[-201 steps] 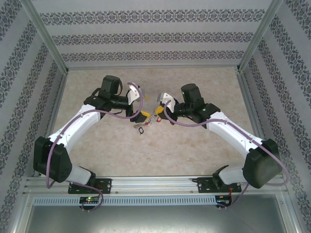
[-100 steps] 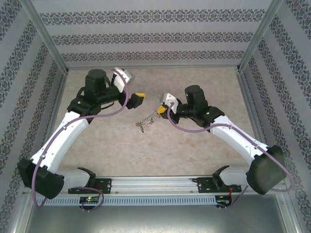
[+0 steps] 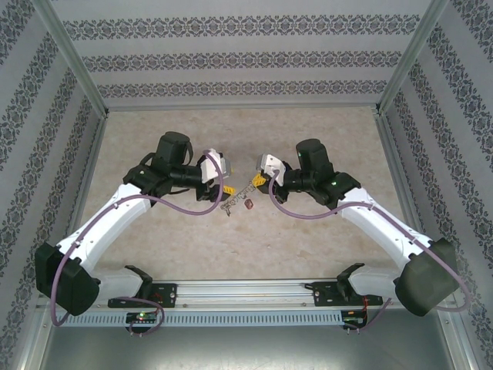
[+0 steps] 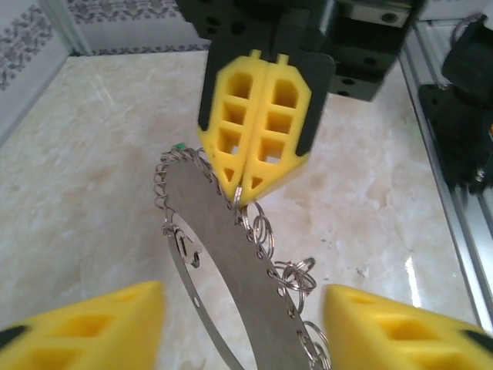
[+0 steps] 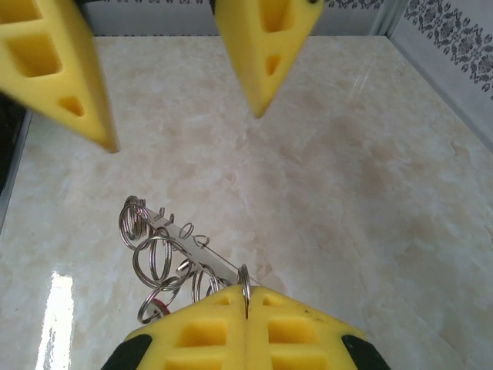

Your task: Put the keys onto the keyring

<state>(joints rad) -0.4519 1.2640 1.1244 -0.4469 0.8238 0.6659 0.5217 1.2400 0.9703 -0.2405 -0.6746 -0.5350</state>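
The keyring [image 3: 233,199] is a silvery metal band fringed with small split rings, held above the table between the two arms. My right gripper [image 3: 259,179] is shut on one of its rings at the right end; in the right wrist view the pads [image 5: 308,331] pinch that ring at the gripper [image 5: 246,299]. My left gripper [image 3: 223,188] is open, its yellow fingers [image 4: 85,327] on either side of the keyring's band [image 4: 231,262] without touching it. A small red key [image 3: 248,204] shows just below the keyring; a red sliver [image 5: 158,308] sits among the rings [image 5: 158,254].
The marble-patterned tabletop [image 3: 308,139] is boxed in by patterned walls [image 3: 246,62] and aluminium posts [image 3: 385,108]. A metal rail [image 3: 246,293] runs along the near edge by the arm bases.
My left arm swung back and away from the keyring, then returned to it with its jaws narrower than before. The right gripper stayed shut on the keyring and barely moved.
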